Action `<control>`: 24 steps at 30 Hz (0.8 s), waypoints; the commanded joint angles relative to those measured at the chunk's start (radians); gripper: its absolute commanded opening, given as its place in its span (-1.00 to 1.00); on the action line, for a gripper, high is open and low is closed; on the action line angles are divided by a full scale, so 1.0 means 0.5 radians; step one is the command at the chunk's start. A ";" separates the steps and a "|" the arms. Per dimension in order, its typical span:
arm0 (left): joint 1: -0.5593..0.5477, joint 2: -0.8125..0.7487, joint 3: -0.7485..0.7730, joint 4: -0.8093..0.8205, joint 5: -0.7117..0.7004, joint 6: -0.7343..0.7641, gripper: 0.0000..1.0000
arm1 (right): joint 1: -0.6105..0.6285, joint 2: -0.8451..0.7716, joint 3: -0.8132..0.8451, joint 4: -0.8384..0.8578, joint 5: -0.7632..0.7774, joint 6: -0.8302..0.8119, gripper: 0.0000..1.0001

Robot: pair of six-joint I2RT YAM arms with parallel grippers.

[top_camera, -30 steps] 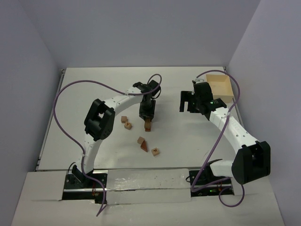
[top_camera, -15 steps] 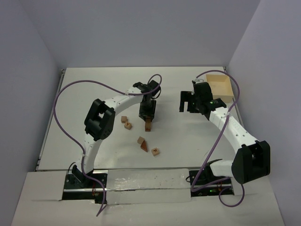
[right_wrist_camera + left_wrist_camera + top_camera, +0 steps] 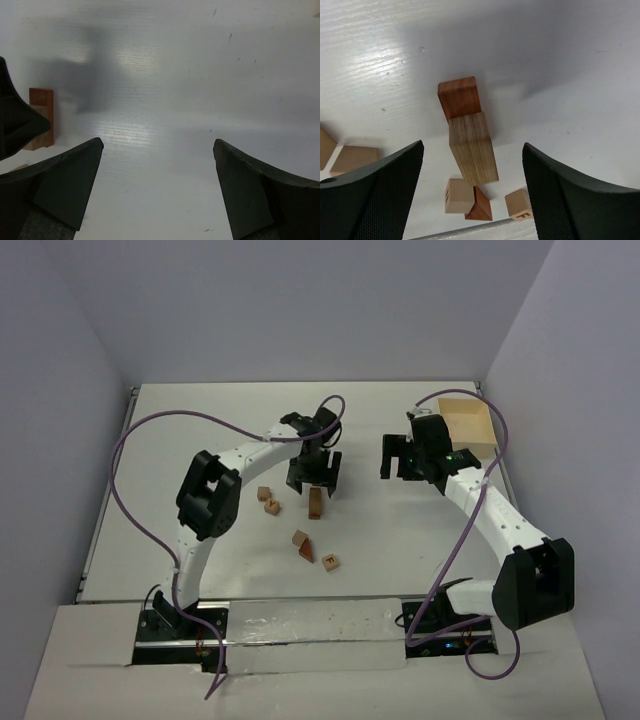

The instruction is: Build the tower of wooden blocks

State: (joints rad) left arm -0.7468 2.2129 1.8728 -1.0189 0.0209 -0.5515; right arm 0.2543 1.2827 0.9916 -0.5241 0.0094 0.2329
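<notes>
Left jaws hang released over the tower [image 3: 469, 137]; right jaws released too. A sideways nudge while lifting could topple it.

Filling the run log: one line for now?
left gripper open above wood block tower | right gripper open, empty | tower two blocks, upright
</notes>
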 commanded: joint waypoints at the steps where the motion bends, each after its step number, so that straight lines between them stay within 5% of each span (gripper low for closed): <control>1: 0.000 -0.475 0.129 0.051 -0.013 0.224 0.72 | -0.008 -0.037 0.056 0.020 -0.086 -0.082 0.99; 8: 0.190 -1.144 -0.298 0.423 0.075 0.551 0.69 | 0.073 -0.107 0.012 0.049 -0.283 -0.221 0.99; 11: 0.529 -1.336 -0.481 0.412 0.292 0.631 0.64 | 0.246 0.026 0.106 -0.037 -0.133 -0.269 0.99; 17: 1.124 -1.390 -0.864 0.365 0.605 0.807 0.25 | 0.479 0.218 0.118 -0.060 -0.042 -0.274 0.99; 24: 1.275 -1.644 -1.381 0.589 0.762 0.894 -0.41 | 0.498 0.415 0.173 -0.094 -0.053 -0.250 0.85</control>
State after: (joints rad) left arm -0.1270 1.5028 1.2471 -0.8044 0.2862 -0.1548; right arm 0.4995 1.4610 1.0235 -0.5554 -0.0343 0.1101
